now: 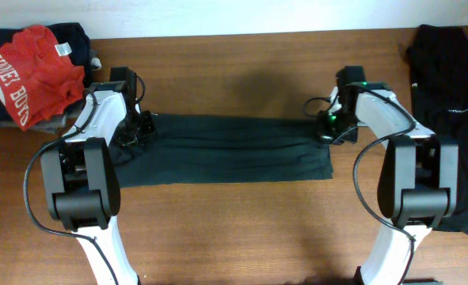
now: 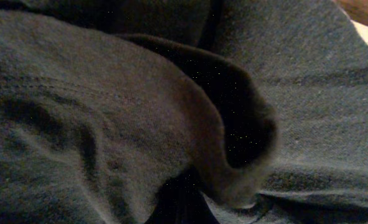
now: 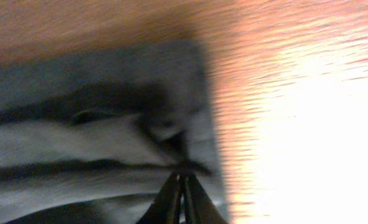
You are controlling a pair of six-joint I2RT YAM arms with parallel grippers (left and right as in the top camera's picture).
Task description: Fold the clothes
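Found right gripper (image 3: 184,182) clenched, tips touching the right end of the dark shirt (image 3: 78,143), a nipped fold suspected but not certain; took left gripper (image 1: 142,129) as clenched too, its own wrist view giving cloth up close and dark fingertips at the bottom edge. Read from overhead alone the shirt's lie: one long band across the table (image 1: 234,226), long axis side to side, an arm at either end and neither nearer, so judged the next fold to need both ends carried together. Noted farther back a red shirt (image 1: 32,73) at left and a black garment (image 1: 447,79) at right, both apart from the band.
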